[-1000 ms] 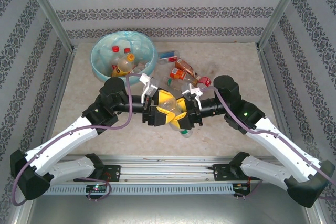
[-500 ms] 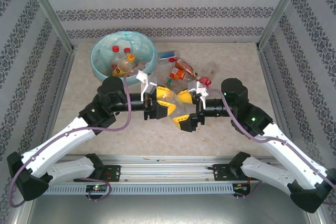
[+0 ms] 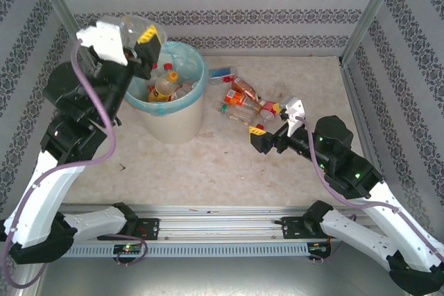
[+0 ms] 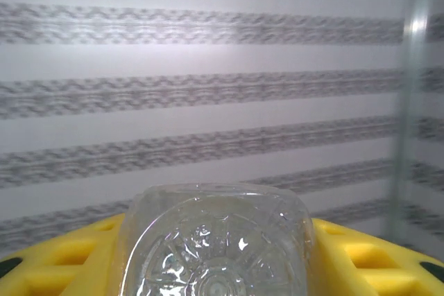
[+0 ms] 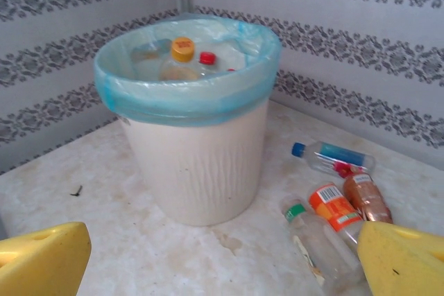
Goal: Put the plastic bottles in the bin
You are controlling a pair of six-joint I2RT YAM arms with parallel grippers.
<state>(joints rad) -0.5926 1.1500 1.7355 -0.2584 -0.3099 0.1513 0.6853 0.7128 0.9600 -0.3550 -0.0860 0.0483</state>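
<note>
Reading the overhead view as a clock face, the right gripper sits at about three o'clock, its yellow-padded jaws spread wide and empty. Just beyond it, near one o'clock, several small clear plastic bottles with orange and red labels lie loose on the beige marbled table. At eleven stands the round cream-white bin with a turquoise liner, more bottles inside. Raised over its ten-o'clock rim, the left gripper is clenched on a clear plastic bottle.
</note>
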